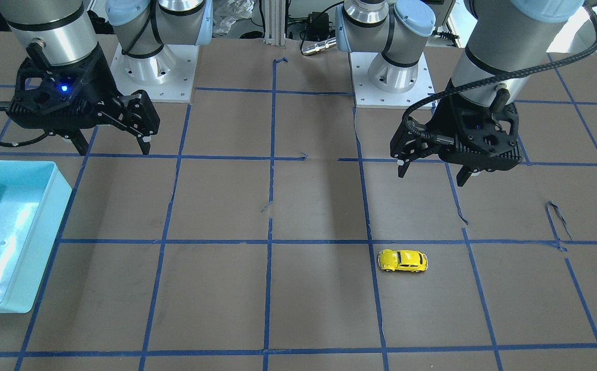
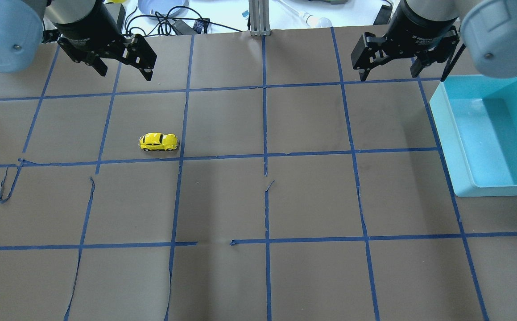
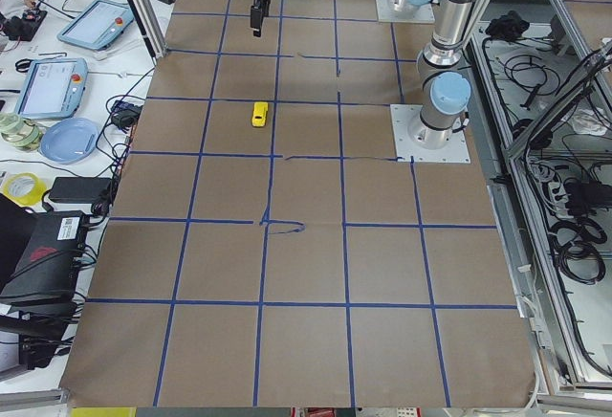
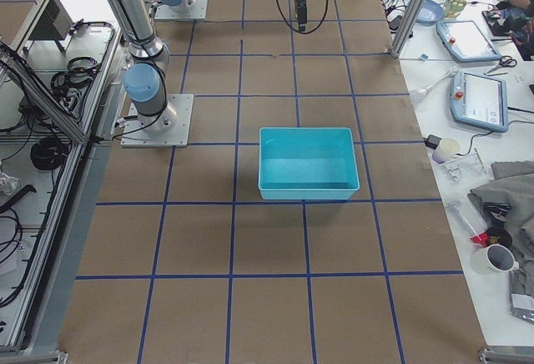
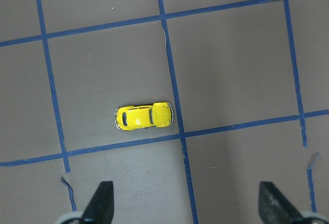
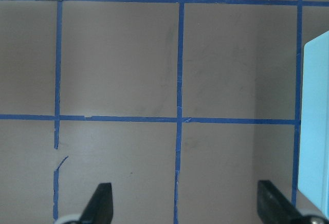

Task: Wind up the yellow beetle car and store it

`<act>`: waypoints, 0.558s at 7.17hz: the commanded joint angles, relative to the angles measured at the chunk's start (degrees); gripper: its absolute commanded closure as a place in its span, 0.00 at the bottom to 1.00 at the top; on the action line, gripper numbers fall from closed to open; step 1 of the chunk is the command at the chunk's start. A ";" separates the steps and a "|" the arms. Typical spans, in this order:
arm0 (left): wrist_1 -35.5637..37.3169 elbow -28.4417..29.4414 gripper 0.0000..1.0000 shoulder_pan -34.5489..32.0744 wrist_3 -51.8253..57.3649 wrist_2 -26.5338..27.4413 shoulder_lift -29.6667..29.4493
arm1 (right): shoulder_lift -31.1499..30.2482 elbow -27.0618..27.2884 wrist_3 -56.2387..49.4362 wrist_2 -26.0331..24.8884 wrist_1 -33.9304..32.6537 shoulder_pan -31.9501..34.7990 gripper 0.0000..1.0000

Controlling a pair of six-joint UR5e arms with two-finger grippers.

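The yellow beetle car stands on its wheels on the brown table, alone and untouched. It also shows in the overhead view, the exterior left view and the left wrist view. My left gripper is open and empty, raised above the table on the far side of the car; it also shows in the front-facing view. My right gripper is open and empty, raised next to the blue bin, far from the car; it also shows in the front-facing view.
An empty light-blue bin sits on the table on my right side; it also shows in the front-facing view and the exterior right view. Blue tape lines grid the brown table. Both arm bases stand at the robot-side edge.
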 commanded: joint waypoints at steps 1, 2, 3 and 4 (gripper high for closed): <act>0.09 -0.09 0.00 0.10 0.93 -0.11 -0.12 | 0.09 0.00 0.00 0.00 0.00 -0.01 0.00; 0.44 -0.44 0.00 0.19 8.33 -0.72 -1.52 | 0.09 0.00 0.00 0.00 0.09 -0.01 0.00; 2.35 -1.75 0.00 0.19 13.37 -0.81 -3.27 | 0.09 0.00 0.00 0.00 0.09 -0.01 0.00; 7.68 -4.28 0.00 0.28 19.34 -0.64 -4.59 | 0.09 0.00 0.00 -0.09 0.09 -0.01 0.00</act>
